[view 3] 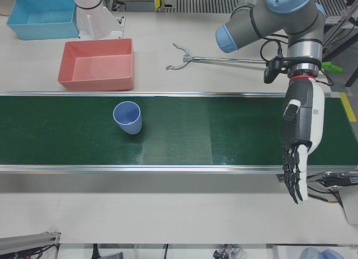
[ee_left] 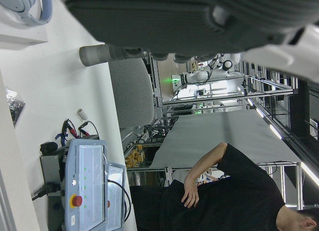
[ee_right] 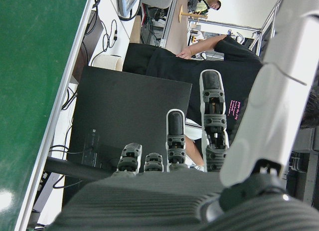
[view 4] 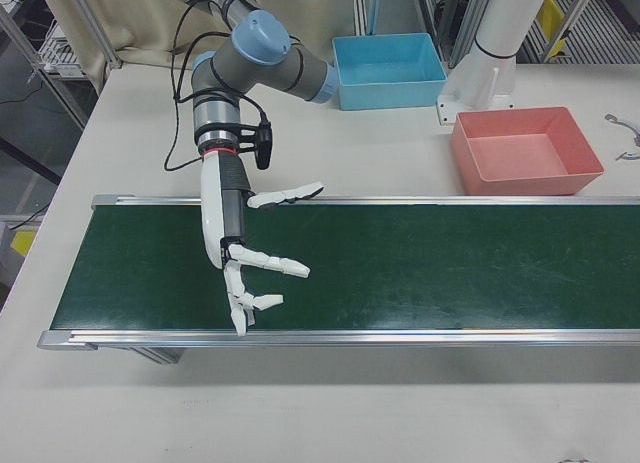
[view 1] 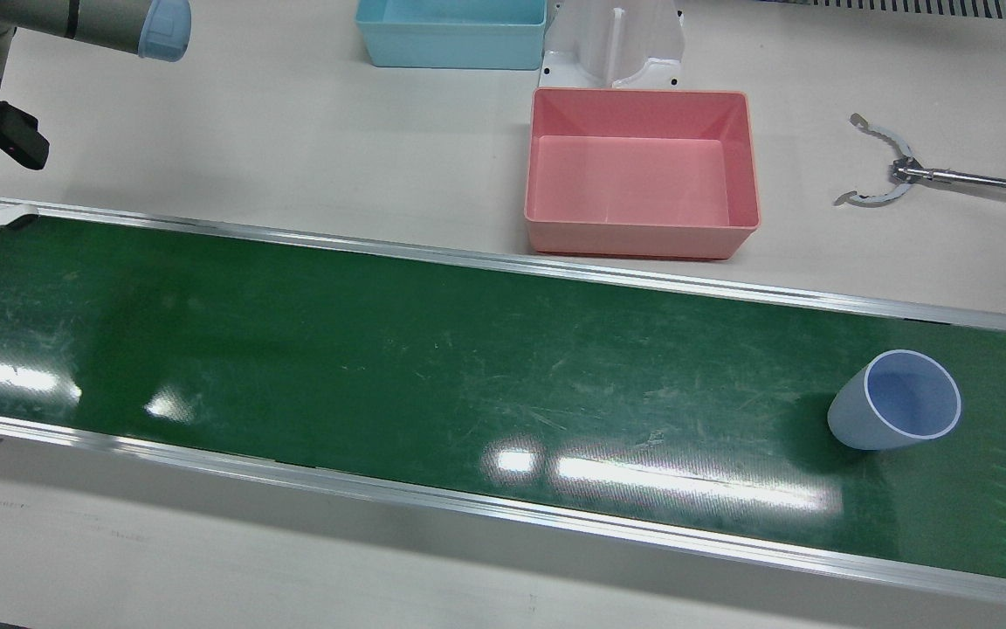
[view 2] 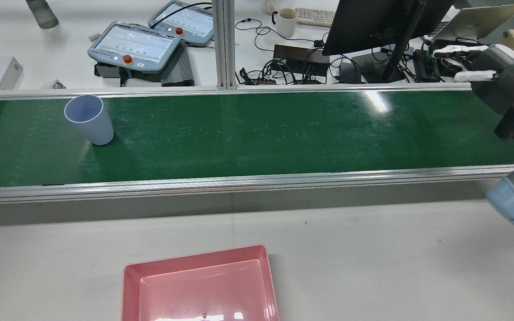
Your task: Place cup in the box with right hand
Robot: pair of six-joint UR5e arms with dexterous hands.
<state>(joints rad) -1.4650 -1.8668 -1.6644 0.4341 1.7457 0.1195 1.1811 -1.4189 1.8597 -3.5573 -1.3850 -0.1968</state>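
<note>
A pale worktop (view 1: pixel 293 131) carries a green conveyor belt (view 1: pixel 381 367), bearing an upright blue cup (view 1: pixel 896 411), plus pink box (view 1: pixel 643 170), blue box (view 1: pixel 451 35) and reacher tool (view 1: pixel 905 170).

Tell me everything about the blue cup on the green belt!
The cup is pale blue, smooth like plastic, wider at its open rim than its base, with no handle and nothing inside. It stands upright on the green conveyor belt, near its middle. Nothing else touches it; both hands are far away.

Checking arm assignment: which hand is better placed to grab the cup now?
Left. The cup stands on the left hand's half of the belt; the right hand hovers open at the far end.
</note>
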